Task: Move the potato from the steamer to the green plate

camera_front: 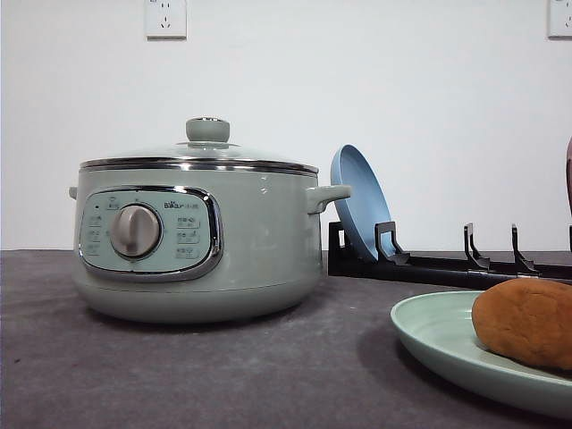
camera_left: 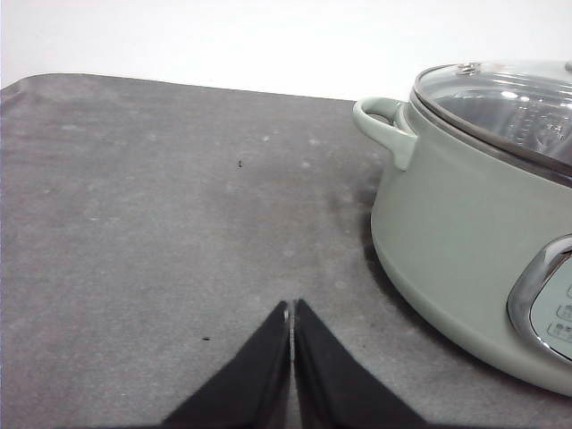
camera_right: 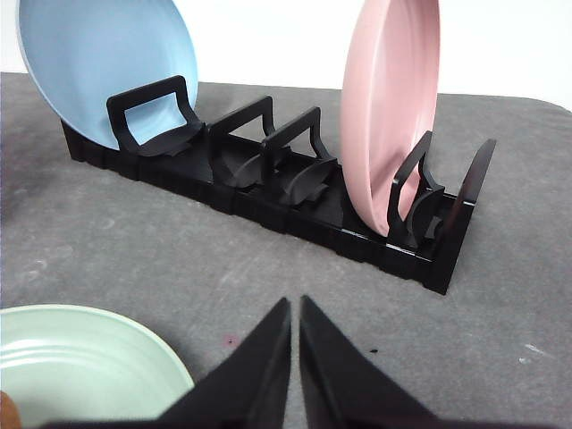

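Potato on the green plate, steamer lidded, both claws closed and empty

In the front view we see the potato (camera_front: 525, 323) lying on the green plate (camera_front: 438, 335) at the near right of the grey desk (camera_front: 223, 375), its brown-orange skin rough and matte, and the frame edge cuts off part of it. The steamer (camera_front: 197, 241) stands well apart to the left, pale sage green, with its glass lid (camera_front: 201, 154) seated on the chrome rim and the lid knob (camera_front: 207, 130) on top. Its silver dial (camera_front: 136, 231) faces us from the control panel.

Behind and to the right of the steamer a black plate rack (camera_front: 447, 265) runs along the desk, and a blue plate (camera_front: 360, 201) leans upright in its leftmost slot, close to the steamer's right handle (camera_front: 327, 195).

From the left wrist we see the left claw (camera_left: 293, 315) with its 2 black fingers pressed together, gripping nothing, low over bare desk beside the steamer's wall.

From the right wrist the right claw (camera_right: 295, 308) is likewise closed and empty, its tips nearly touching, above the desk between the green plate's rim and the rack. There the blue plate stands at one end of the rack and a pink plate (camera_right: 391, 112) stands upright toward the other, with empty slots between the 2
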Controlling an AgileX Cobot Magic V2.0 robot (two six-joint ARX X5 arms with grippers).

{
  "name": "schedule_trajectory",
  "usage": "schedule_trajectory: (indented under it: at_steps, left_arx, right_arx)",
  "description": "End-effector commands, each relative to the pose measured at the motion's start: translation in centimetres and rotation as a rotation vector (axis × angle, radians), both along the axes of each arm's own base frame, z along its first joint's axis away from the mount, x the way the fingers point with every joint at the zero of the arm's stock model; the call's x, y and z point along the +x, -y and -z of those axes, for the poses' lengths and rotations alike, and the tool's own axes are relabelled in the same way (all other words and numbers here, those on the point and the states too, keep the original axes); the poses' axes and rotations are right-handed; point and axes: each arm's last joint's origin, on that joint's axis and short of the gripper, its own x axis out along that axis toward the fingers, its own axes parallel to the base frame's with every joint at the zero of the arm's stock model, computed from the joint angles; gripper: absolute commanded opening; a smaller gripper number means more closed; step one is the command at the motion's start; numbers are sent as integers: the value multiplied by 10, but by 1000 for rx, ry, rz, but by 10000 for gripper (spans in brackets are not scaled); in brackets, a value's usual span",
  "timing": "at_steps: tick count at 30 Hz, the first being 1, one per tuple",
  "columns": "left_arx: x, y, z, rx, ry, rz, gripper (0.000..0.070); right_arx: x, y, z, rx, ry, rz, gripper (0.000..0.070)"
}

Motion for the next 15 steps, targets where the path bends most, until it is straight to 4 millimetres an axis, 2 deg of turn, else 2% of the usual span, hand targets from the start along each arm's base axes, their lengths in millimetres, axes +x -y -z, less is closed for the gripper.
schedule_trajectory:
  at_steps: [1,15]
  left_arx:
    - [1,0,7,12,-26,-1,0]
    - [1,0,7,12,-26,-1,0]
  right_arx:
    - [0,0,0,9,10,3,4]
    - [0,0,0,9,10,3,4]
